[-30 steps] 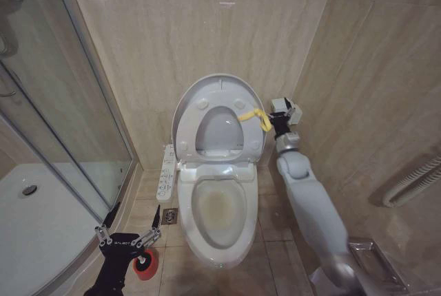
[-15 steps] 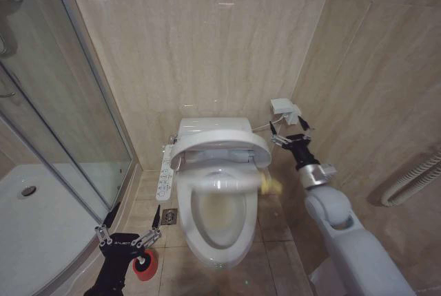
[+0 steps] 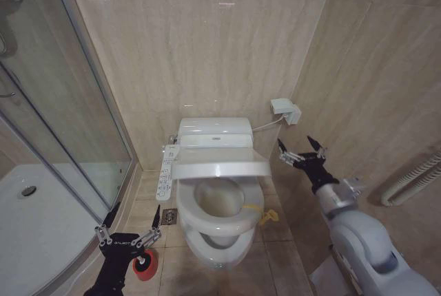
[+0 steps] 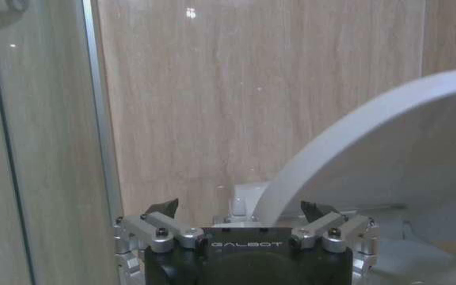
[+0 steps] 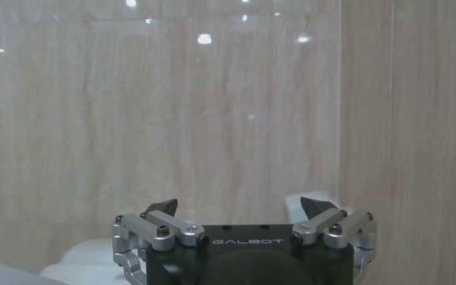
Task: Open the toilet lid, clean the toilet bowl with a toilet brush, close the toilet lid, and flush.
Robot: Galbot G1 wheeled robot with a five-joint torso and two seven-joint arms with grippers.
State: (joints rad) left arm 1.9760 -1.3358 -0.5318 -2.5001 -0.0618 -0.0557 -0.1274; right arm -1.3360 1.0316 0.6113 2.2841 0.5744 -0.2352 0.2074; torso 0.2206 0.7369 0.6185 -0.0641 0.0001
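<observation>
In the head view, the toilet lid (image 3: pixel 219 169) hangs partway down, tilted with its front edge still raised above the toilet bowl (image 3: pixel 219 203), with its yellow strap (image 3: pixel 265 214) trailing by the bowl's right rim. The right hand (image 3: pixel 301 153) is spread wide and holds nothing, to the right of the lid and apart from it. Closing looks like the step in hand; to do it well, the lid should settle flat on the seat before anything goes for the flush. The left hand (image 3: pixel 128 232) sits well above the floor, fingers released, over the toilet brush (image 3: pixel 145 263) in its red holder. In the left wrist view, the left hand (image 4: pixel 241 208) is splayed and empty, with the lid's (image 4: pixel 370 154) white curve beyond it. In the right wrist view, the right hand (image 5: pixel 240 206) is likewise parted, facing the tiled wall (image 5: pixel 173 107).
</observation>
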